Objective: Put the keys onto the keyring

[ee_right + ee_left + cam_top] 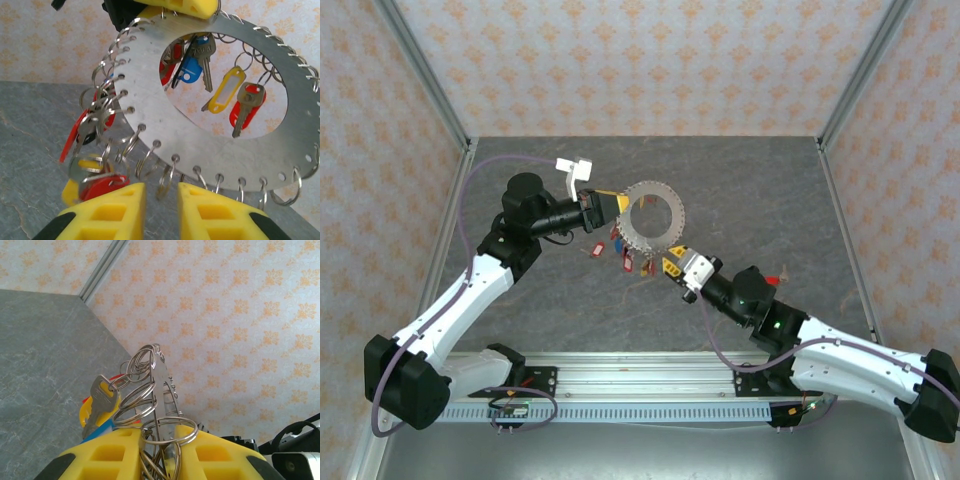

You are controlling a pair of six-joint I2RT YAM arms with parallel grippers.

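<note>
I see the keyring as a flat plate of pale brushed metal with a dull sheen. Its wire split rings are brighter and glossier. The keys are grey metal with glossy red, blue and yellow plastic tags. My right gripper has matt yellow plastic fingers. The worktop looks matt, grey and stone-veined.
</note>
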